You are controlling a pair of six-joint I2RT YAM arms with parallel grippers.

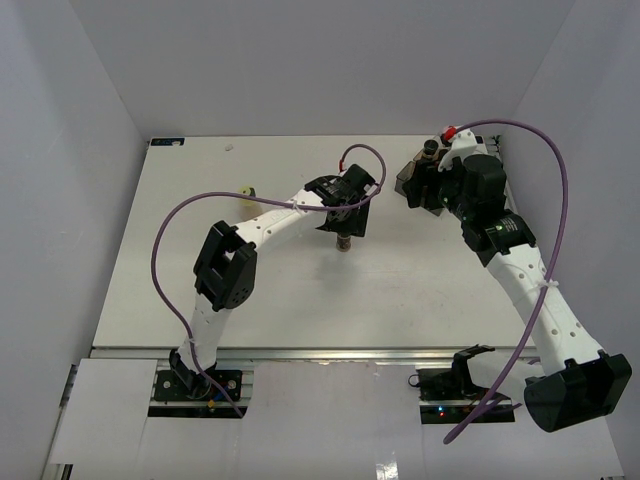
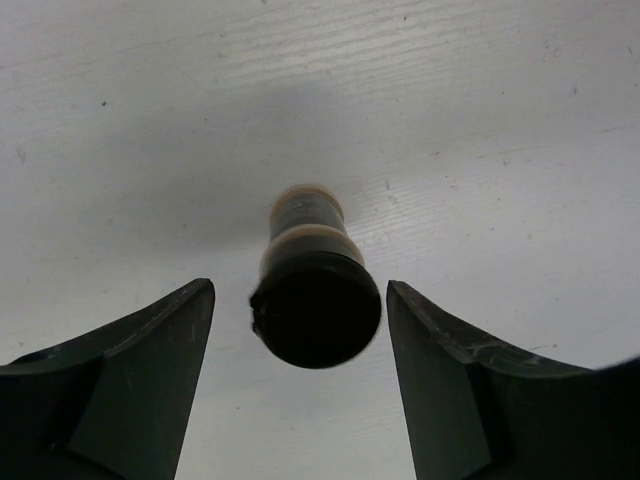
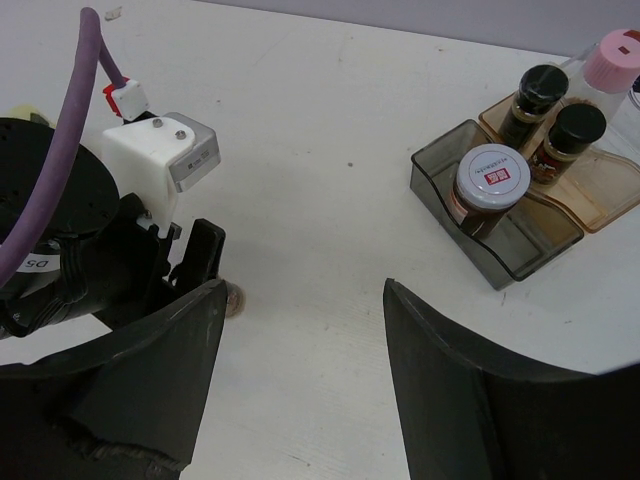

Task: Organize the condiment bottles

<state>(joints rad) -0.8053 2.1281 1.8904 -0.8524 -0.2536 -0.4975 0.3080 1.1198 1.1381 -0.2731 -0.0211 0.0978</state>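
Currently: black-capped bottle (image 2: pixel 318 320) stands upright on worktop (image 2: pixel 480 120), long axis vertical, cap toward left claw (image 2: pixel 300 285) directly above; jaws parted either side, not touching. Right claw (image 3: pixel 302 285) parted, empty, well apart, beside tray (image 3: pixel 440 165) of stowed bottles (image 3: pixel 575 130).

A small brown glass bottle with a dark cap (image 1: pixel 343 243) stood mid-desk (image 1: pixel 420 280). At far right, a white-capped glass jar (image 3: pixel 490 182) sat in one compartment of the clear tinted plastic tray (image 3: pixel 525 262). Two black-capped bottles (image 3: pixel 575 135) stood in the adjoining compartment.
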